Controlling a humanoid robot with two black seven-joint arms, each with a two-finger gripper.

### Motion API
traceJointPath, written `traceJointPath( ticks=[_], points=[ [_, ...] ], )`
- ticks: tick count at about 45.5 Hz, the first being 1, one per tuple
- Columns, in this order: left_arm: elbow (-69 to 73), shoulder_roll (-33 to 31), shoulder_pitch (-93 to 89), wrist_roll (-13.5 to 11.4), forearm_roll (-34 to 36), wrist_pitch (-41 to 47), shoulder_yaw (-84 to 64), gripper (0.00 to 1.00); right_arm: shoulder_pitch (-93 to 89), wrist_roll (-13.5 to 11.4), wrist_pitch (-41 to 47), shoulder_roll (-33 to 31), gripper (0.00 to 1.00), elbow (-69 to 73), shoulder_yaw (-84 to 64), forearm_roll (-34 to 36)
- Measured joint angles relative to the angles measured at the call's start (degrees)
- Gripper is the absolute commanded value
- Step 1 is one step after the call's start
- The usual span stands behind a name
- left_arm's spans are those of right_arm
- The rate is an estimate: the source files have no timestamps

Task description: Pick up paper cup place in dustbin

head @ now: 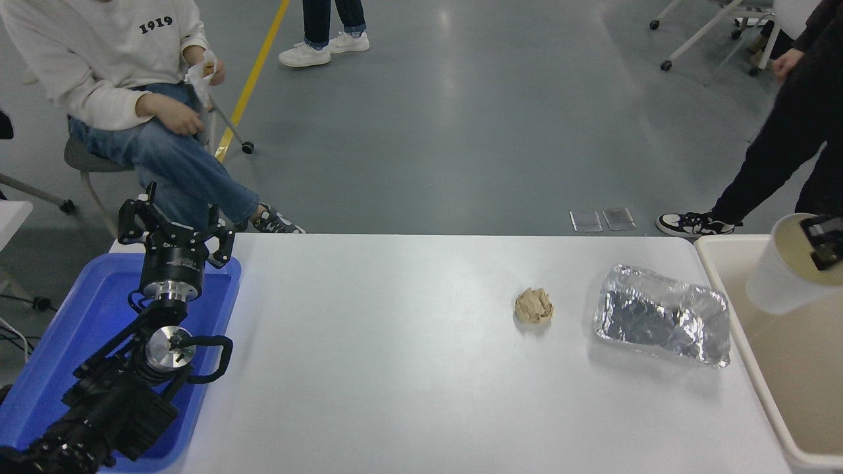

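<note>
The white paper cup (pixel 777 280) hangs tilted in the air over the beige dustbin (pixel 744 332) at the table's right end, its cream inside facing up and right. My right gripper (pixel 824 245) is at the picture's right edge, shut on the cup's rim, mostly cut off by the frame. My left gripper (pixel 175 230) is parked at the lower left over the blue tray, fingers open and empty.
A crinkled silver foil tray (pixel 662 322) lies on the white table just left of the dustbin. A crumpled tan paper ball (pixel 533 305) lies left of it. A blue tray (pixel 66 342) sits at the left end. People sit and stand beyond the far edge.
</note>
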Motion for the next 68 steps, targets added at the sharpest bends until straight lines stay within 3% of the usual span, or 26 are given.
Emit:
traceJointPath(
  ticks=[11,18,30,44,68],
  points=[
    [0.0,0.0,0.0,-0.1,0.0,0.0,0.0,0.99,-23.8,0.1,-7.0,-7.1,0.00,-16.6,11.8,-2.9],
    [0.0,0.0,0.0,-0.1,0.0,0.0,0.0,0.99,-25.2,0.1,-11.9,-8.3,0.00,-27.1,22.9,-3.5],
    [0.0,0.0,0.0,-0.1,-0.1,0.0,0.0,0.99,-45.2,0.1,-19.8,-3.5,0.00,-43.0,41.1,-3.4],
    [0.0,0.0,0.0,-0.1,-0.1,0.0,0.0,0.99,-74.8,0.0,-24.4,0.2,0.00,-49.9,50.1,-3.2],
    [0.0,0.0,-0.1,-0.1,-0.1,0.0,0.0,0.99,-82.1,-0.7,-28.2,3.0,0.00,-52.0,54.7,-3.1]
  ],
)
